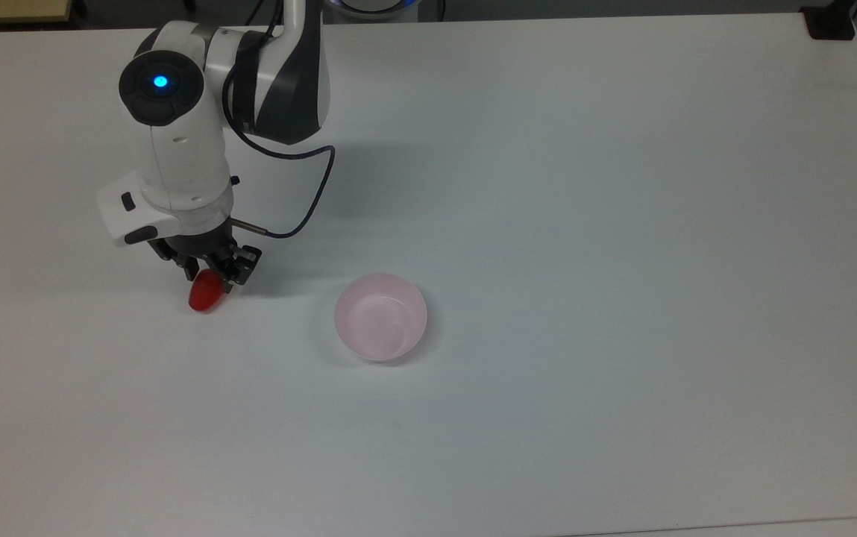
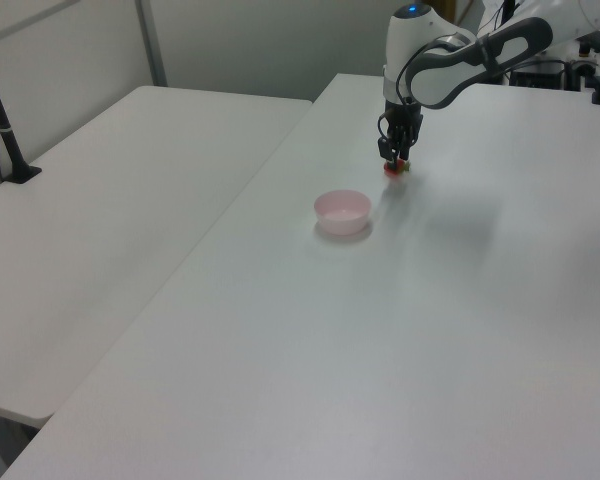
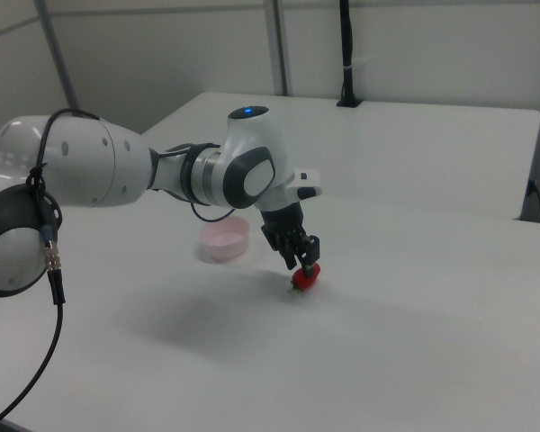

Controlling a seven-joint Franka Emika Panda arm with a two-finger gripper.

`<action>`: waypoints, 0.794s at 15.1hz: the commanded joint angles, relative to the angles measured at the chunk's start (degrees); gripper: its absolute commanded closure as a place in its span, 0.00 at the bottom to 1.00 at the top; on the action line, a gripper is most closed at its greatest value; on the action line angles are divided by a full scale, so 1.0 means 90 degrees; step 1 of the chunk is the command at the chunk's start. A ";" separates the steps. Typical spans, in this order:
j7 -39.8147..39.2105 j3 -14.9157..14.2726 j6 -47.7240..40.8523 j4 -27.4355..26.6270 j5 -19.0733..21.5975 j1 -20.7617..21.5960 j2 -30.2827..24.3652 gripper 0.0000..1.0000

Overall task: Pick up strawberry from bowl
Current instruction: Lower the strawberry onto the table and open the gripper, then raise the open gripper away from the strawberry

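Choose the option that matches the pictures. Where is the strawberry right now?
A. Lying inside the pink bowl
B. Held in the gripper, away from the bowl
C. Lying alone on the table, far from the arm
B: the gripper has the strawberry between its opening fingers, well off to the top view's left of the empty bowl.

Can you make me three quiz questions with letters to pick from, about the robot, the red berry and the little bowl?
1. Where is the strawberry?
A. in the bowl
B. in the gripper, beside the bowl
C. on the floor

2. What colour is the bowl?
A. pale pink
B. blue
C. green

3. What is inside the bowl?
A. two berries
B. a spoon
C. nothing

Answers:
1 B, the gripper has the strawberry between its opening fingers, away from the bowl toward the top view's left.
2 A, its walls are pale pink on the white table.
3 C, its bare pink bottom shows.
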 commanded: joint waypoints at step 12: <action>0.0008 -0.0011 -0.2272 -0.0151 0.0324 0.1268 -0.2120 0.00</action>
